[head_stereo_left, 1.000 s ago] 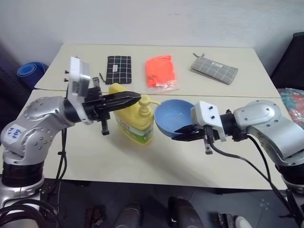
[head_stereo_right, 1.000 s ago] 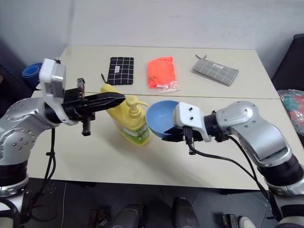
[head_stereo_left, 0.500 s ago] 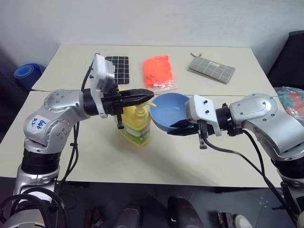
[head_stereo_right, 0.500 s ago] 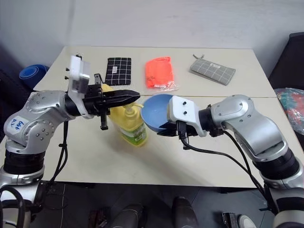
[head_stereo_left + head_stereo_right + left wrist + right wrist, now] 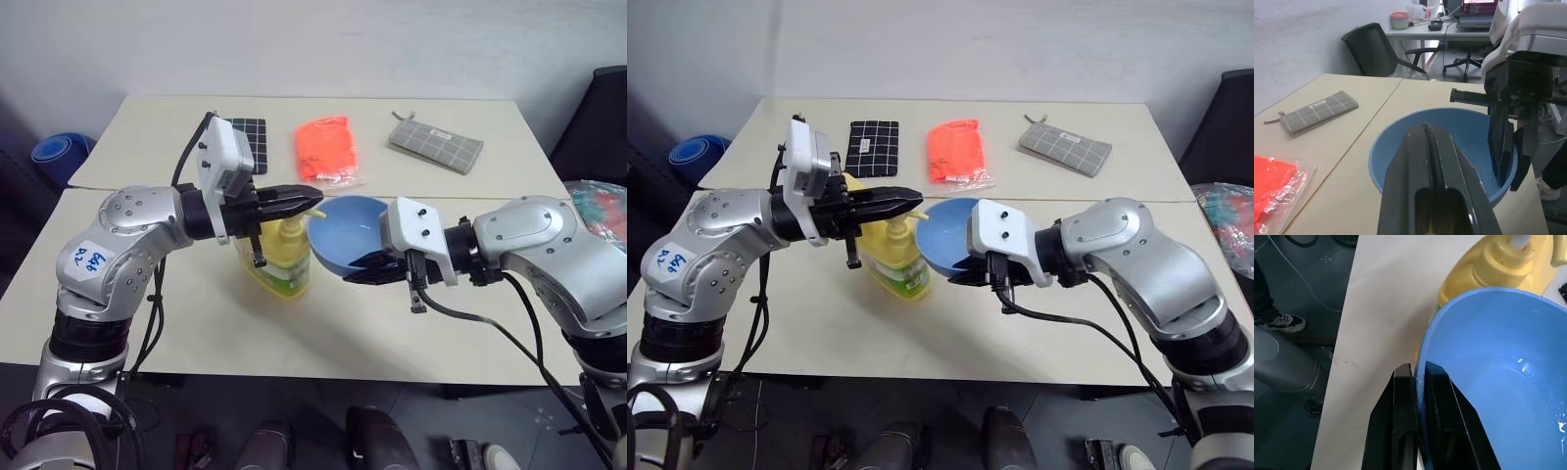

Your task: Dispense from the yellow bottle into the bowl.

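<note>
The yellow bottle (image 5: 278, 262) stands upright on the near table, and its pump sits under my left gripper (image 5: 312, 197). That gripper is shut and empty, pointing level toward the bowl. Whether it touches the pump, I cannot tell. The light blue bowl (image 5: 347, 231) is held off the table, tilted, right beside the bottle's nozzle. My right gripper (image 5: 1418, 376) is shut on the near rim of the bowl (image 5: 1498, 362). In the left wrist view the shut fingers (image 5: 1420, 147) point at the bowl (image 5: 1471, 125).
On the far table lie a black checked cloth (image 5: 245, 132), an orange packet (image 5: 328, 147) and a grey pouch (image 5: 437, 143). A dark blue round object (image 5: 49, 149) sits off the table at the left. A colourful bag (image 5: 602, 201) is at the right edge.
My left gripper has moved right and slightly down, from over the bottle's handle to over its pump. The bowl stays in my right gripper, beside the bottle. The view has shifted.
</note>
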Available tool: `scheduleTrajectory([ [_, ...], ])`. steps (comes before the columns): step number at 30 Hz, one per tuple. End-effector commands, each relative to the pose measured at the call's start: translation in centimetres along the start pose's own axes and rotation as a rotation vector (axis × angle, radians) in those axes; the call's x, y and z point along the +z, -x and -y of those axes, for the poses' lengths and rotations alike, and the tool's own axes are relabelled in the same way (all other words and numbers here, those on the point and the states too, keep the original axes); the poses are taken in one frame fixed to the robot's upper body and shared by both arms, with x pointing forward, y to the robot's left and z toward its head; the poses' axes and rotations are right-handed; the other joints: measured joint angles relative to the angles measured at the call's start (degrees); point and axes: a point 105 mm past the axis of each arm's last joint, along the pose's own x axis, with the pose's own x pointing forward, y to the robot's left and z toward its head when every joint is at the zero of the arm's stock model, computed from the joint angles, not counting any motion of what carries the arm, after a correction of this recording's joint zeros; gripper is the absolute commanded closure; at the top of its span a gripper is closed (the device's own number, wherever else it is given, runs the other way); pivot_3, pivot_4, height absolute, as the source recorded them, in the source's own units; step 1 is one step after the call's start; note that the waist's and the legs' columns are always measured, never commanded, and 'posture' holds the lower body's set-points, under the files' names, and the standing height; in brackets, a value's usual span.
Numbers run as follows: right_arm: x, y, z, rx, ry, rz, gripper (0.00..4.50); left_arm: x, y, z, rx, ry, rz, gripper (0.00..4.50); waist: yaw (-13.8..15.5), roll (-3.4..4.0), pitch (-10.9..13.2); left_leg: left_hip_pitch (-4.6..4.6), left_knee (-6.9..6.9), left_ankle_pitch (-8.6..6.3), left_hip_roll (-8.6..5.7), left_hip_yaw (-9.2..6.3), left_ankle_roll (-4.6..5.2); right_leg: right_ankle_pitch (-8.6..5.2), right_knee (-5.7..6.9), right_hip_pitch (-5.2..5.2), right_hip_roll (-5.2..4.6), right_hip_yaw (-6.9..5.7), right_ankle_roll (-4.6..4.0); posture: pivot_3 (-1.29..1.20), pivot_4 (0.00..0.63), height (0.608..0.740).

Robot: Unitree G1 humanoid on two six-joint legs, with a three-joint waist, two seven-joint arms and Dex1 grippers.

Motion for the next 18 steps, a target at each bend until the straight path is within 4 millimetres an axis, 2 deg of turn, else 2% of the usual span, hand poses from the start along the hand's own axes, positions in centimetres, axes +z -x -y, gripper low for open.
scheduleTrajectory([
  [1, 1.6, 0.4, -0.3, -0.008, 0.063, 0.029, 4.50, -4.3, 0.2, 0.3, 0.016, 0.129, -0.158, 4.47, 0.01, 0.00, -0.01, 0.01, 0.00, 0.00, 0.00, 0.00, 0.00, 0.00, 0.00, 0.01, 0.00, 0.01, 0.00, 0.00, 0.150, 0.740],
  [11, 1.6, 0.1, -0.2, -0.010, 0.062, 0.036, 4.50, -6.2, 0.6, 0.7, 0.070, 0.319, -0.218, 4.47, -0.02, 0.00, -0.25, 0.15, -0.06, 0.00, 0.00, 0.04, 0.00, 0.00, 0.02, 0.10, 0.00, 0.07, 0.00, 0.00, 0.150, 0.740],
  [18, 1.4, 0.0, -0.1, -0.013, 0.057, 0.035, 4.50, -6.4, 0.3, 1.0, 0.057, 0.337, -0.223, 4.47, -0.02, 0.01, -0.40, 0.21, -0.10, 0.00, 0.00, 0.05, 0.00, 0.00, 0.02, 0.12, 0.01, 0.09, 0.00, 0.00, 0.150, 0.740],
])
